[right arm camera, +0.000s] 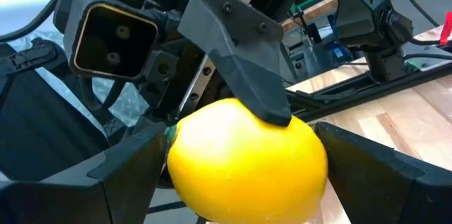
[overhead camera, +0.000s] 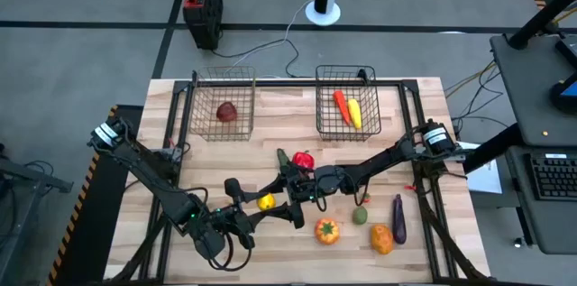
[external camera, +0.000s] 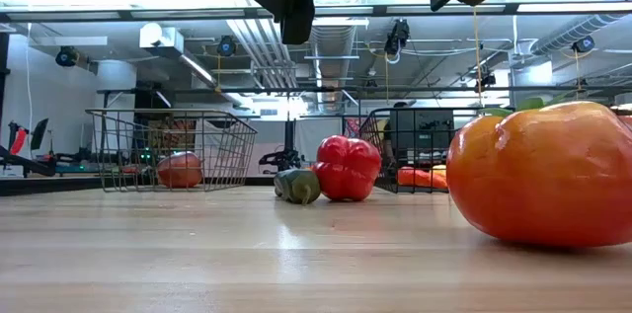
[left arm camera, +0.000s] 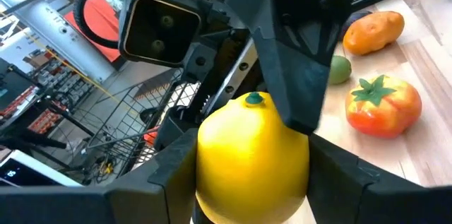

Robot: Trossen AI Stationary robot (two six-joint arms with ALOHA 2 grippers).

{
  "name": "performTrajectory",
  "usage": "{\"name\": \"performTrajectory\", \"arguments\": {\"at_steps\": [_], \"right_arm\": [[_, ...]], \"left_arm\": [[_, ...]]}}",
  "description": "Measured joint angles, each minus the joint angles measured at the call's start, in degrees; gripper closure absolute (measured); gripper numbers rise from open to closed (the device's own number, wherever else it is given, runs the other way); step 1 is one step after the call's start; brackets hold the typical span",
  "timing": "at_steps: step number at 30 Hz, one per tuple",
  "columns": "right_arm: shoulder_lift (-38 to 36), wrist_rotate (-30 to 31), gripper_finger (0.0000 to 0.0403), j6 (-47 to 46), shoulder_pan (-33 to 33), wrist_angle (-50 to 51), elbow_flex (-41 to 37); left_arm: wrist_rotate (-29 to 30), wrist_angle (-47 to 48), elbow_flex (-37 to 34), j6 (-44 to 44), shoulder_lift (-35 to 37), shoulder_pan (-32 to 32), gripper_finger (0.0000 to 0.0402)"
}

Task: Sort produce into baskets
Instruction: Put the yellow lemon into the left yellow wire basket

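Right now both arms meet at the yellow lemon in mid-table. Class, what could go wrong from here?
1. The lemon is round and smooth and sits between the left gripper and right gripper; it might slip out and roll.
2. The two sets of fingers are crowded together in both wrist views, so they may collide.
3. The red pepper and tomato lie nearby and could get knocked.

glossy plastic lemon [left arm camera: 252, 157], matt wooden table [overhead camera: 270, 106]
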State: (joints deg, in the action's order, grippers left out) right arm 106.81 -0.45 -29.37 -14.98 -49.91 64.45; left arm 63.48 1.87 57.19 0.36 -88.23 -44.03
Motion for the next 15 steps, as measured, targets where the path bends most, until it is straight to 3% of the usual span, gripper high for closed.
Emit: {"name": "performTrajectory", "arguments": {"at_steps": [11,15], "right_arm": [[-1.38,0.0,0.0055,-0.19,0.18,0.86,0.0],[-4.23,0.02,0.0055,-0.12,0.26,5.56,0.02]], "left_arm": [[-0.02,0.06,0.0,-2.69,0.0,-0.13,0.0213],[-0.04,1.92,0.0,-6.03,0.0,-0.22,0.0213]]}}
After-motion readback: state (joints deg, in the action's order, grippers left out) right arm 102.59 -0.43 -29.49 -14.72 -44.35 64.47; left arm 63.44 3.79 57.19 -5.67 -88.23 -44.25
